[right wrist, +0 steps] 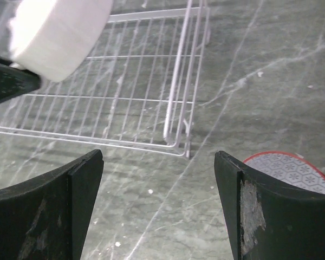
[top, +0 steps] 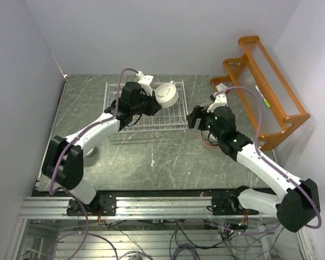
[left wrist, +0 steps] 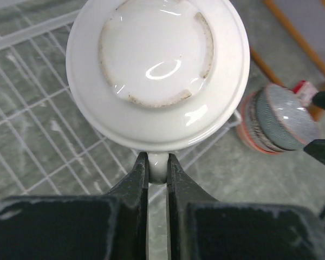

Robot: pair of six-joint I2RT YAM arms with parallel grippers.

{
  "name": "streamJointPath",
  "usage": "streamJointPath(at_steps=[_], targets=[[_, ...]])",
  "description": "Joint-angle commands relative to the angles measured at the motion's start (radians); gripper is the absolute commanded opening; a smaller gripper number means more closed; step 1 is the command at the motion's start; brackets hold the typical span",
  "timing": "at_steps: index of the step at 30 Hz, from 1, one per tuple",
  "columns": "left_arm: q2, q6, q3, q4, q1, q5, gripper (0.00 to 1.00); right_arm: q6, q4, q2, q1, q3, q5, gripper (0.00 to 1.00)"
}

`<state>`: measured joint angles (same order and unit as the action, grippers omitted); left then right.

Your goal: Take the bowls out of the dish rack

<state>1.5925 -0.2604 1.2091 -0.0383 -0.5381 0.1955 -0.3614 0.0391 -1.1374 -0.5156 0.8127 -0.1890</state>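
My left gripper [top: 155, 102] [left wrist: 157, 162] is shut on the small handle of a cream bowl [top: 167, 95] [left wrist: 157, 70]. It holds the bowl in the air above the right part of the white wire dish rack [top: 146, 123] [left wrist: 32, 119], with the bowl's foot ring facing the wrist camera. A stack of patterned bowls with a red-rimmed one [left wrist: 279, 122] [right wrist: 292, 170] stands on the table right of the rack, mostly hidden under my right arm in the top view [top: 207, 139]. My right gripper [top: 191, 116] [right wrist: 157, 157] is open and empty, well above the table between the rack's right corner and the stack.
An orange wooden shelf rack [top: 260, 81] stands at the far right against the wall. The rack's wire floor [right wrist: 124, 81] shows no other bowls. White walls close in the table at the back and both sides.
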Motion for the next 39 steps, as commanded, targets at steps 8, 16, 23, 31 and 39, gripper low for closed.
streamJointPath(at_steps=[8, 16, 23, 31, 39], targets=[[-0.129, -0.381, -0.217, 0.601, 0.044, 0.374, 0.07, -0.236, -0.472, 0.093, 0.096, -0.188, 0.458, 0.82], [-0.155, -0.562, -0.293, 0.824, 0.046, 0.447, 0.07, -0.522, -0.951, 0.069, 0.217, -0.311, 0.763, 0.77], [-0.084, -0.724, -0.357, 1.101, 0.004, 0.495, 0.07, -0.548, -1.05, 0.046, 0.235, -0.315, 0.823, 0.67], [-0.032, -0.695, -0.322, 1.084, -0.073, 0.489, 0.07, -0.54, -1.031, -0.015, 0.233, -0.22, 0.865, 0.61], [0.013, -0.762, -0.325, 1.187, -0.084, 0.505, 0.07, -0.452, -0.939, 0.005, 0.233, -0.184, 0.849, 0.11]])
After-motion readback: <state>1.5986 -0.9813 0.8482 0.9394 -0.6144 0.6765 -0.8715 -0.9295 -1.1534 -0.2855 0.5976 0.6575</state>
